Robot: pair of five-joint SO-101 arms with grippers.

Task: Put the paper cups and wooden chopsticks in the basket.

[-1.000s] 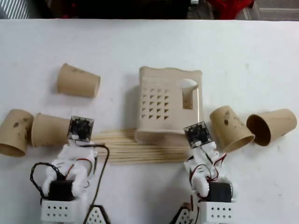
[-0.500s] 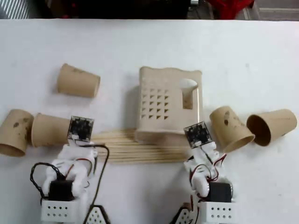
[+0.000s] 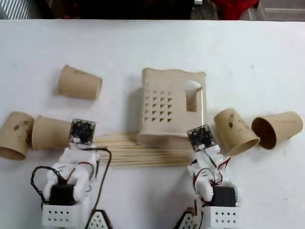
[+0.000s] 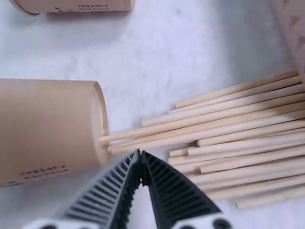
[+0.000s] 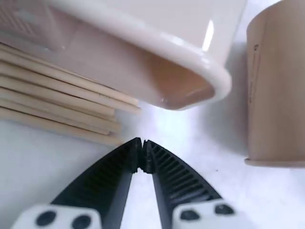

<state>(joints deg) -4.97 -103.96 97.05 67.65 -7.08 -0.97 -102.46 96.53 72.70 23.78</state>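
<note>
We note both tools closed tip to tip, gripping nothing. The left tool [image 4: 141, 155] sits by the ends of the chopsticks [image 4: 228, 138]. The right tool [image 5: 143, 143] is just beside the basket [image 5: 157, 47]. Five paper cups [image 3: 80, 82] lie on their sides across the worktop [image 3: 143, 43].

- **Cups:** we judge them light and crushable, so pinch one wall at the rim, gently.
- **Chopsticks:** they look stiff, smooth and likely to roll, so take a few mid-length, clear of the basket edge lying over them.

five brown paper cups [image 3: 79, 82] lie on their sides, three left and two right of a beige perforated plastic basket [image 3: 172, 105], itself tipped onto its side. pale wooden chopsticks [image 3: 138, 149] lie flat in a bundle along its near edge, some tips touching one left cup.
</note>
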